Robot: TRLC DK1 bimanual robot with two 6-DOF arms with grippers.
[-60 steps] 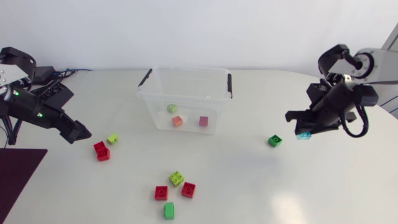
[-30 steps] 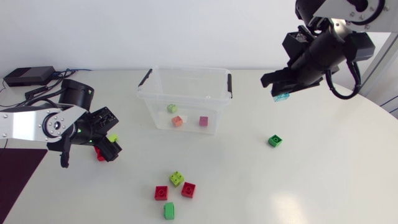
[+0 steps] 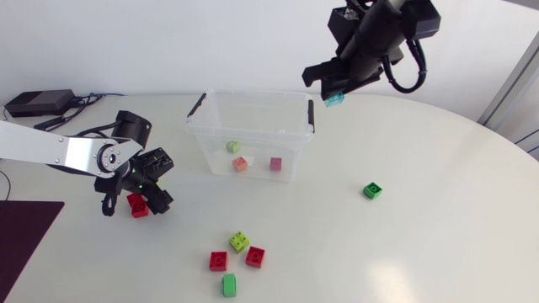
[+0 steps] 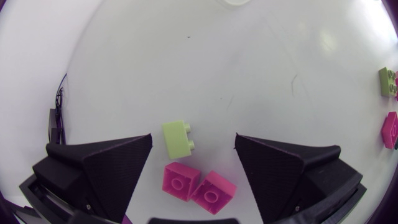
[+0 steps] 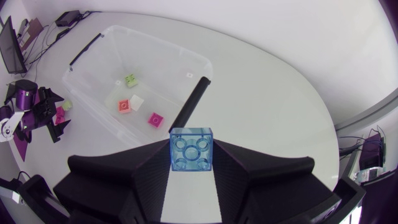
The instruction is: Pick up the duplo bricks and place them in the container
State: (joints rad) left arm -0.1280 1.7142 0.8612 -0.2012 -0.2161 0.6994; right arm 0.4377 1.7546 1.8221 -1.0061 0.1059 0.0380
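Three bricks (image 3: 240, 163) lie in the container (image 3: 253, 93); the right gripper (image 3: 333, 89), clamped on a blue brick (image 5: 191, 149), hangs at its right rim; the left gripper (image 4: 193, 140) gapes over two red bricks (image 4: 198, 186) and a lime brick (image 4: 177, 138) near the table's (image 3: 421, 236) left edge; five loose bricks (image 3: 239, 241) remain.

Container (image 3: 253, 93): clear plastic, glossy, smooth walls.
Handles (image 3: 311, 114): black plastic, matt.
Blue brick (image 5: 191, 149): translucent plastic, glossy.
Red bricks (image 3: 137, 204): opaque plastic, smooth, slight sheen.
Left gripper (image 4: 193, 142): 2 fingers, matt black, finely grained.
Left arm link (image 3: 59, 151): silver-grey, satin, metal look.
Table (image 3: 421, 236): white, smooth, low sheen.
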